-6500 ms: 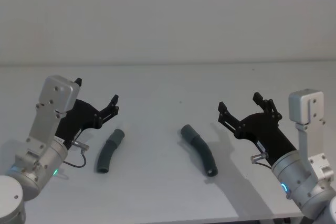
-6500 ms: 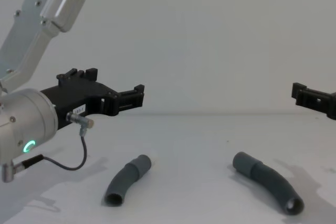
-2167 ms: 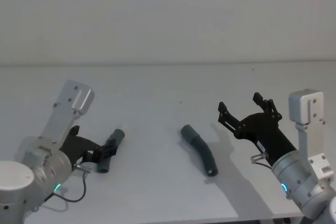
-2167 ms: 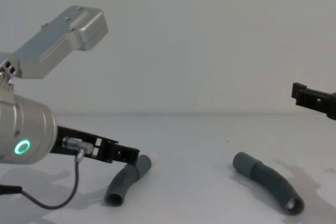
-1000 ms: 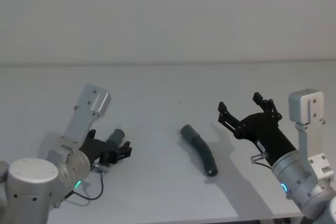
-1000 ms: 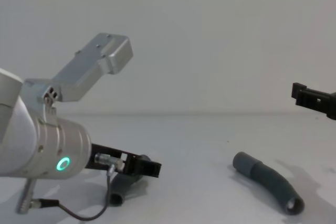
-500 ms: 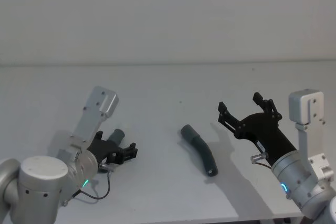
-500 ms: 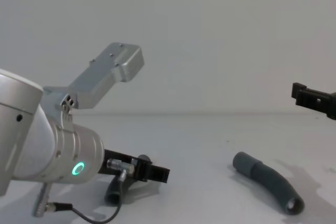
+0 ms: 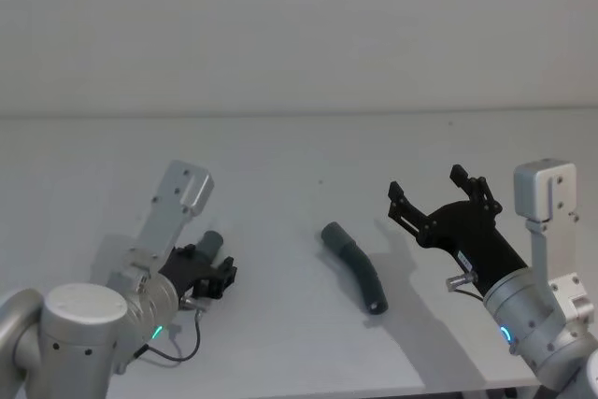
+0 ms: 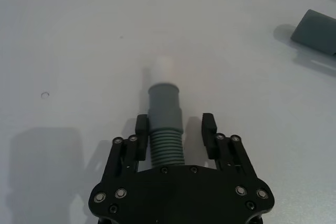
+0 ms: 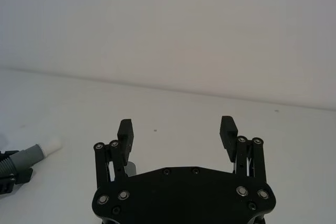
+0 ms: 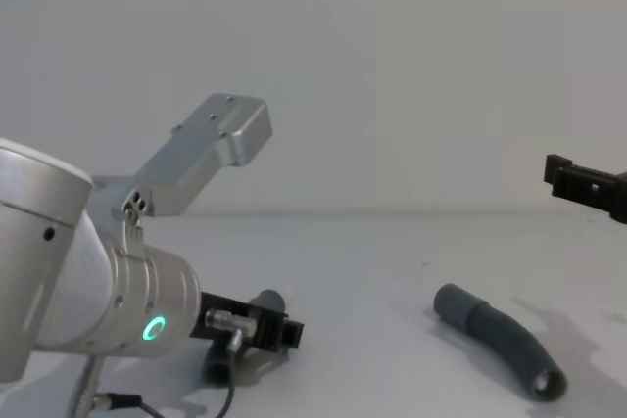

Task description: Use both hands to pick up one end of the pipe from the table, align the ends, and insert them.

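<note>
Left gripper [image 10: 174, 125] is set partly open astride the tipped piece [image 10: 165, 111], left of the cuffed piece [image 9: 357, 266] on the table [image 9: 299, 156]. Right gripper [image 11: 176, 128] is held wide open, empty, right of the cuffed piece.

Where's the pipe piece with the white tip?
The white-tipped piece lies on the table, on the robot's left in the head view, inside the open left tool; the other piece lies apart, to its right.
</note>
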Controlling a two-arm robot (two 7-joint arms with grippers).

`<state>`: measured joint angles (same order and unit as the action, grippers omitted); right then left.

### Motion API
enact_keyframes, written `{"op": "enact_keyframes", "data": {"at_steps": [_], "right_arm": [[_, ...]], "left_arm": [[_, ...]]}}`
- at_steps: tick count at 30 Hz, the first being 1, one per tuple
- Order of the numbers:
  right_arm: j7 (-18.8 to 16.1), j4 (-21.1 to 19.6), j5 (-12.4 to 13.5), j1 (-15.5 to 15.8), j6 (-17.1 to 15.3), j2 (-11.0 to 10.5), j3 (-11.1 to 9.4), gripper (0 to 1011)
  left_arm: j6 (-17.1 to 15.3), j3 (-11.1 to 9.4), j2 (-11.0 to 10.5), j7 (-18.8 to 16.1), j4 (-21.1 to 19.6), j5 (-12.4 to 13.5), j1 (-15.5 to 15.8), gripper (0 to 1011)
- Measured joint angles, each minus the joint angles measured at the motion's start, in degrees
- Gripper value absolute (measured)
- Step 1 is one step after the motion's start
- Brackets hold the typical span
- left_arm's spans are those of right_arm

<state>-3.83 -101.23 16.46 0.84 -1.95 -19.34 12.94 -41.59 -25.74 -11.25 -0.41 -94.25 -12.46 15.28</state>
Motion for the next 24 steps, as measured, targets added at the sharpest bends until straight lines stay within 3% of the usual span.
{"op": "enact_keyframes", "data": {"at_steps": [7,24], "right_arm": [[0.0,0.0,0.0,0.0,0.0,0.0,0.0,1004],[0.0,0.0,0.0,0.0,0.0,0.0,0.0,1004]], "left_arm": [[0.1,0.5,0.5,-0.6,-0.5,0.3,-1.0,450],[1.1,0.9,1.0,-0.9,-0.8,1.2,-2.1,344]]}}
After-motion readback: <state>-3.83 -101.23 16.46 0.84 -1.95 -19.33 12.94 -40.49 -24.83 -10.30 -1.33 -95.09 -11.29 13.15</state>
